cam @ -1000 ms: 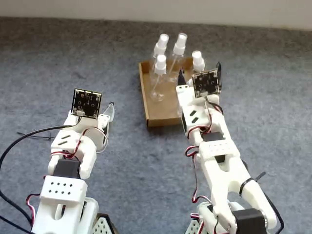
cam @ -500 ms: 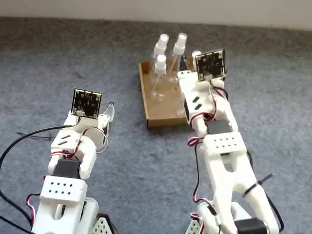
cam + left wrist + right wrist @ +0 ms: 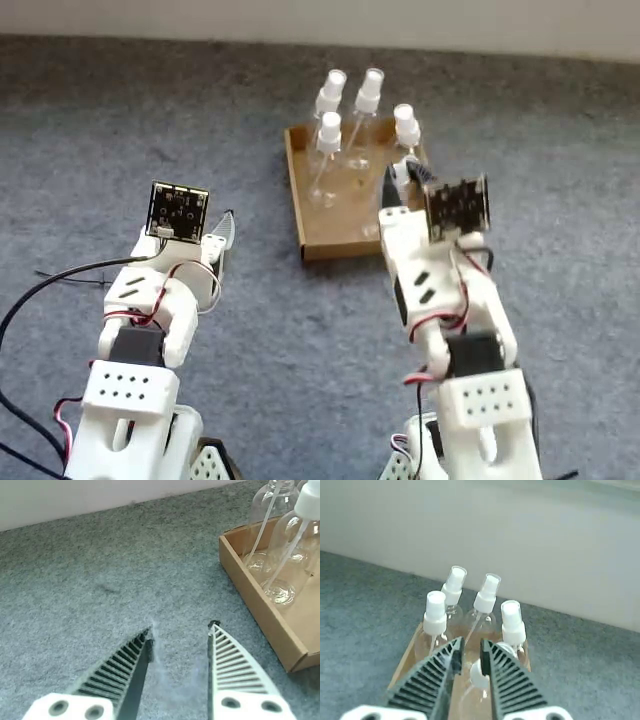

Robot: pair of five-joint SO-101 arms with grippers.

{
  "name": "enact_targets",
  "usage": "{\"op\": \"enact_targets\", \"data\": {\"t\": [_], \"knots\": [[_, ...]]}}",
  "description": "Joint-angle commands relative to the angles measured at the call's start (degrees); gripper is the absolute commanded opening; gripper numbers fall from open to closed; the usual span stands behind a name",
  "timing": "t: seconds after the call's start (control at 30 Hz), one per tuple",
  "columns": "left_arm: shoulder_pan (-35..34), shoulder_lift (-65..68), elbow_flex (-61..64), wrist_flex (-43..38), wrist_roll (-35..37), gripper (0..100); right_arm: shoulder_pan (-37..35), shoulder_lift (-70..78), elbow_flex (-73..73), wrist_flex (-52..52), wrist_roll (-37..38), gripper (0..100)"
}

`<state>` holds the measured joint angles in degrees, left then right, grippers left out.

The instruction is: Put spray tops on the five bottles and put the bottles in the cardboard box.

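Currently five bottles (image 3: 328, 135), all with spray tops, are inside the cardboard box (image 3: 294, 190). Right gripper (image 3: 469, 642) sits at the box's near end, by the nearest bottle (image 3: 480, 672); its jaws are open, not gripping it. Left gripper (image 3: 180, 628) is well left of the box, jaws apart.

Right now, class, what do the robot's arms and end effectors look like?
The left arm and right arm are white plastic with black motors, red wiring and black wrist boards. The left end effector has ribbed fingers, one dark, one white.
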<state>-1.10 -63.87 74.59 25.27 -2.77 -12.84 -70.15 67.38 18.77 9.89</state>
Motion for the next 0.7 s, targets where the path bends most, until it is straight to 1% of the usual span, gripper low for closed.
{"op": "enact_targets", "data": {"t": [0.0,0.13,0.2,0.33,0.47,0.57,0.67], "knots": [[-0.9,-0.7,-0.3,-1.1,-0.4,17,2.4,-13.8,9.3,1.2,2.0,0.5],[-4.1,-0.8,1.8,-1.2,-0.4,17,6.2,-29.3,19.6,3.0,6.7,0.5],[-6.2,-0.8,1.9,-1.2,-0.4,17,7.3,-36.2,24.3,5.7,7.6,0.5],[-9.8,-3.5,2.2,-1.2,-0.3,17,9.2,-33.0,30.5,9.5,7.6,0.5],[-13.1,-14.8,6.1,-0.9,-0.4,17,10.3,-34.0,35.6,10.7,7.8,0.5],[-15.3,-27.7,12.5,-0.8,-0.4,17,12.7,-35.0,38.1,16.9,7.8,0.5],[-16.9,-41.2,21.2,-0.8,-0.4,17,13.1,-35.0,37.8,22.5,7.8,0.5]]}}
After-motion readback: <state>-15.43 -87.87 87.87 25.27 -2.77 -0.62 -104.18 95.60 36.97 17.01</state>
